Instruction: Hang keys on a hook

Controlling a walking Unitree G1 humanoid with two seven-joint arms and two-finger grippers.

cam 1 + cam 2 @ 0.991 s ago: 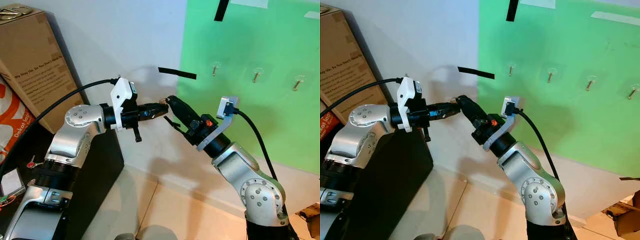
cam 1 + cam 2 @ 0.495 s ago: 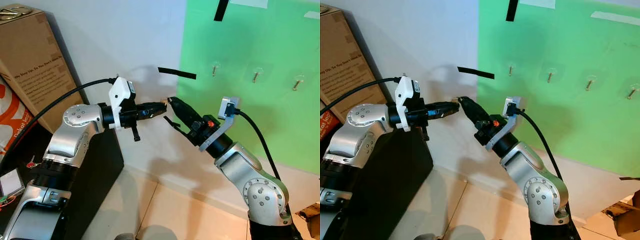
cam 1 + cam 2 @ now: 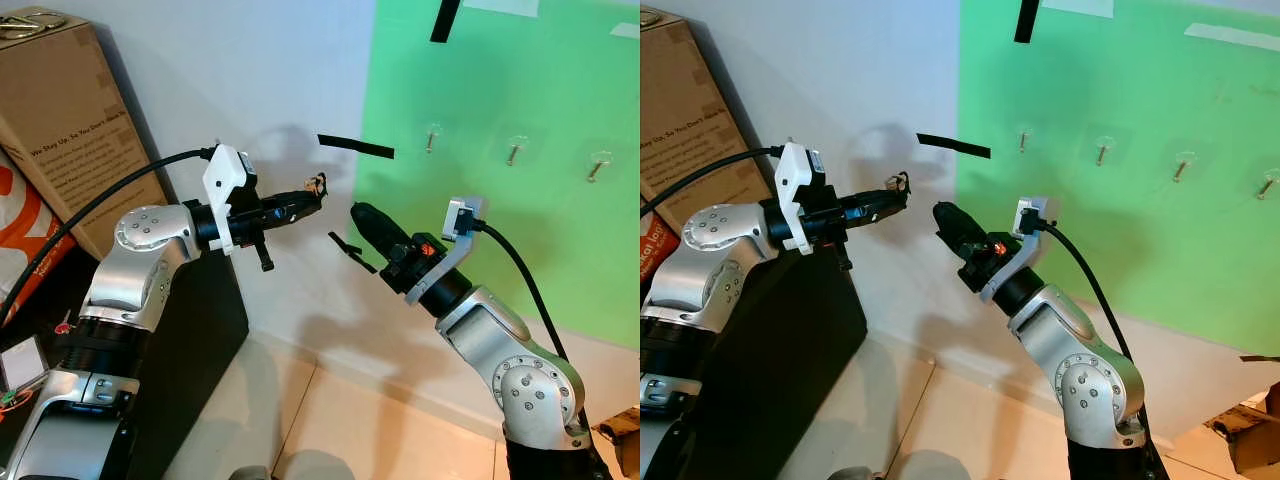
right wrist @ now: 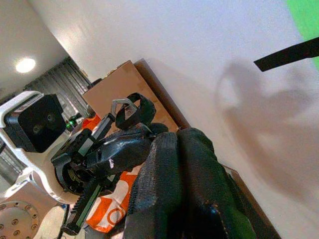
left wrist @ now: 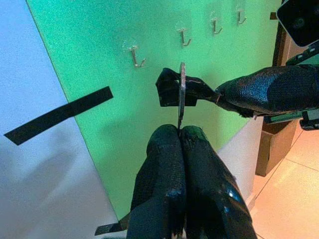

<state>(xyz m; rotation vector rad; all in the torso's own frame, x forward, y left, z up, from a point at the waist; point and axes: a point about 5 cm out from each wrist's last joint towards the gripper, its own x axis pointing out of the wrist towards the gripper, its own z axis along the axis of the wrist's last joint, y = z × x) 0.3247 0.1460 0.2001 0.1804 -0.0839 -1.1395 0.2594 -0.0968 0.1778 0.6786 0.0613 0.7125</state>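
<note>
While the cardboard box [image 3: 70, 120] leans at far left, the left end effector [image 3: 312, 196] is clamped on the keys [image 3: 318, 183], holding them up in front of the white wall, short of the green panel [image 3: 520, 230]. The right end effector [image 3: 358, 214] has its fingers pressed together, holding nothing, just beside the keys. The hooks [image 3: 431, 136] on the panel are bare, so carrying over and hanging remain.

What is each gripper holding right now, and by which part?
The left gripper pinches the keys by the lower edge of the flat metal piece, the black loop hanging free. The right gripper is shut and holds nothing.
</note>
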